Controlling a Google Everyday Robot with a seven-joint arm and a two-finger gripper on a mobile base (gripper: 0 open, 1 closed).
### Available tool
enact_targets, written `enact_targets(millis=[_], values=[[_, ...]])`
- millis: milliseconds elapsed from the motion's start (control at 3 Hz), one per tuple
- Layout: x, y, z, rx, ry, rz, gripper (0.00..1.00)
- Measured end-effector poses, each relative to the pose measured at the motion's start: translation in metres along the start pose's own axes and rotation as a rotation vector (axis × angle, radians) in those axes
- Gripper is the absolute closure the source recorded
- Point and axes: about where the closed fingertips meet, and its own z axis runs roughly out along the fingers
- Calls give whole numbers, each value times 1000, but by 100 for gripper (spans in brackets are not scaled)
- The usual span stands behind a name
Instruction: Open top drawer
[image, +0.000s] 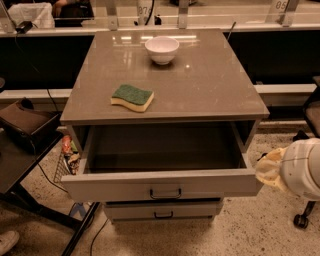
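The top drawer (100, 189) of the grey cabinet is pulled well out. Its wide flat front faces me with a small black bar handle (165, 193) at centre, and the deep grey box (165, 147) inside looks empty. A white rounded part of my arm (300, 170) with a yellowish cover sits at the right edge, just beside the drawer's right front corner and apart from the handle. My gripper itself is in view, at the right edge.
A shorter drawer front (164, 210) sits below. On the cabinet top (210, 85) lie a green-and-yellow sponge (132, 97) and a white bowl (162, 49). A dark stand (25, 145) is at left, a chair caster (300, 220) at right, a counter behind.
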Motion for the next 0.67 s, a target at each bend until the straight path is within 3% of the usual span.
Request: enact_targets(millis=[333,667], values=[[0,0,0,0,3,-3,100],[-17,0,25,-28,9,-54,100]])
